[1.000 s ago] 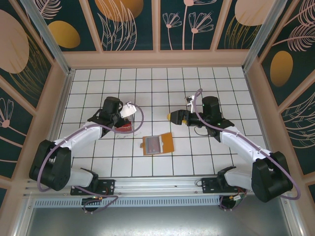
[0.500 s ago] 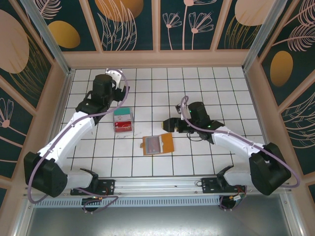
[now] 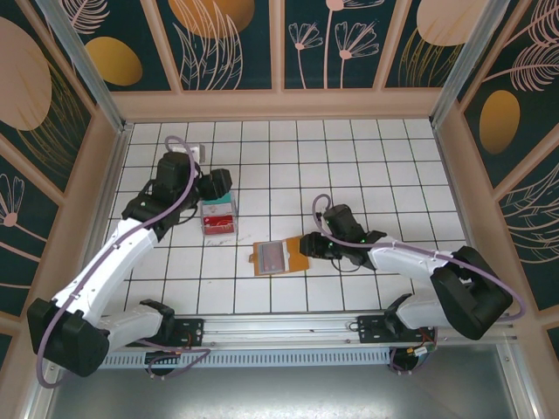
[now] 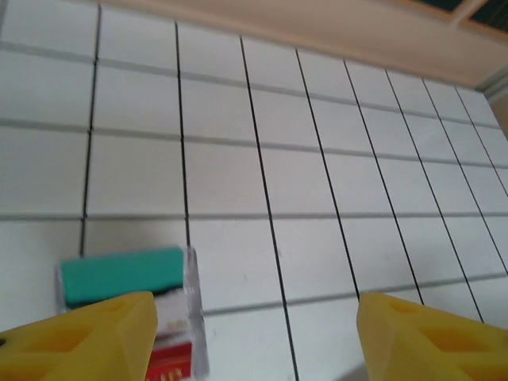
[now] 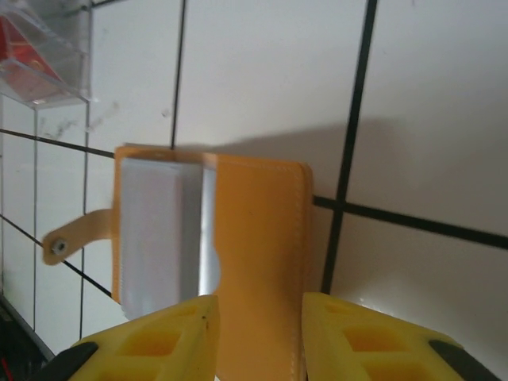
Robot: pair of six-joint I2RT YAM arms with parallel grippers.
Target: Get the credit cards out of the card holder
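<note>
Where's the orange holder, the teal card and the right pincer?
holder [image 3: 298,253]: top view, its orange flap.
teal card [image 4: 123,274]: left wrist view, middle of its face.
right pincer [image 5: 258,337]: right wrist view, midway between its yellow fingertips.

The open card holder [image 5: 262,238] lies flat on the white tiled worktop [image 5: 262,71], its grey-clear sleeve [image 5: 159,230] showing. The end effector [image 5: 260,317] has yellow fingers [image 5: 159,337] narrowly parted over its plain orange half. Farther left sits a clear tray [image 5: 48,63] with something red inside.
</note>
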